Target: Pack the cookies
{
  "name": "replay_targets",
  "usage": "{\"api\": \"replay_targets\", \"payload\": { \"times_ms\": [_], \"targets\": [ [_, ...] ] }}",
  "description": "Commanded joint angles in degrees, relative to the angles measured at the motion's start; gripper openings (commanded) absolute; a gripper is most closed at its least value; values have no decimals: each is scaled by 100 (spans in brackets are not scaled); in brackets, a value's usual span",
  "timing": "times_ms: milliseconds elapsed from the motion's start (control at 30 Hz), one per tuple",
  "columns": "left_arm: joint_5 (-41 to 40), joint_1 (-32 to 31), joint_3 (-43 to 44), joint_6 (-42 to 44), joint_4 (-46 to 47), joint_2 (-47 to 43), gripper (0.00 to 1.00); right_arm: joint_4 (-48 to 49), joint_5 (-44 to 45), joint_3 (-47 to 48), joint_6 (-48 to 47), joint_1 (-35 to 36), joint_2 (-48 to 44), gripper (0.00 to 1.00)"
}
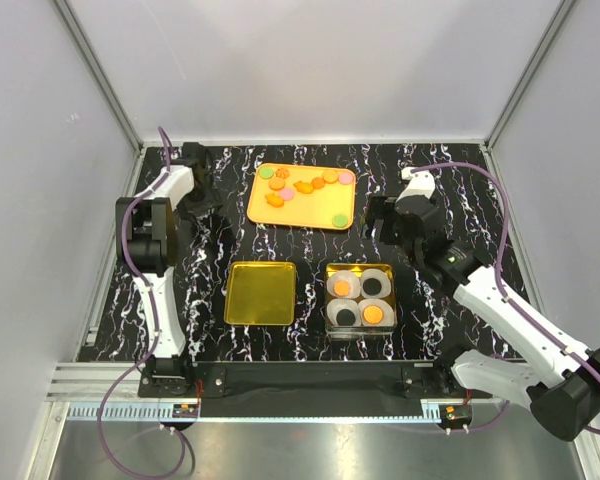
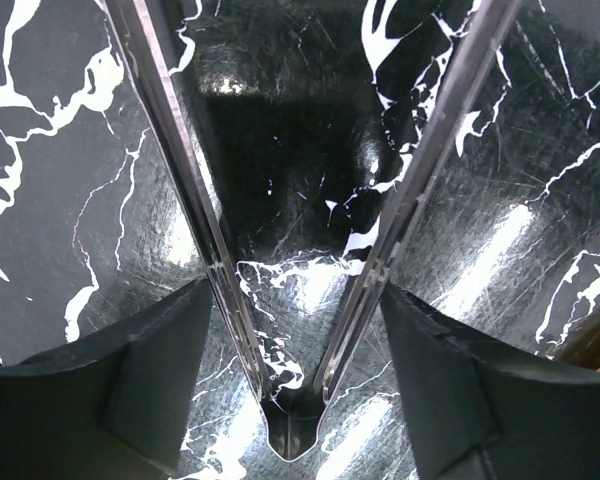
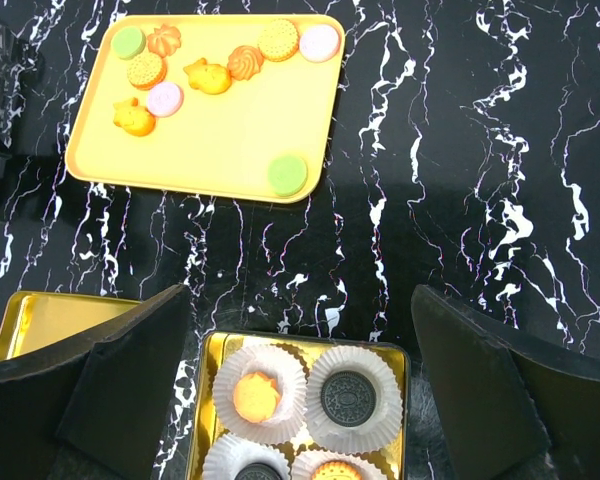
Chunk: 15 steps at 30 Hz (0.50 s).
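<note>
Cookies (image 3: 209, 76) mostly sit on the orange tray (image 1: 315, 212) at the far middle of the desk (image 1: 310, 250), plus four in paper cups (image 3: 280, 355) inside the gold tin (image 1: 360, 266) closer to the arm bases. They all lie flat, faces up. Most are round, so we can't name a long axis, and the shaped ones are too small to call, though the bunch strings out along the tray's long side. The left gripper (image 2: 295, 300) has its fingers against the arms of metal tongs (image 2: 400, 210), which are spread with nothing between them, over bare desk well apart from the tray. The right gripper (image 3: 300, 400) hangs wide open and empty by the right end of the orange tray. Our worries are thin flat pieces slipping or flipping out of the tongs, the lone green cookie (image 3: 287, 174) getting shoved into the tray rim, and the right gripper clipping those flimsy cups.
</note>
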Motion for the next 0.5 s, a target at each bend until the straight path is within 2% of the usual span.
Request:
{"api": "replay_targets", "payload": {
  "times_ms": [0,133,233,333,467],
  "targets": [
    [-174,-1,72,31,157,-225,78,51,-59,141,16,-11,40,100],
    [-183,7,37,57,184,-576,87,51,-68,158,16,-2,75,100],
    [-139,7,-24,83,193,-1015,90,51,-103,176,16,-11,127,100],
    [-139,-28,-436,22,359,-1691,90,33,-121,193,8,-11,145,100],
    [-7,-194,-1524,-136,693,-2919,89,51,-191,193,25,-2,198,100]
  ]
}}
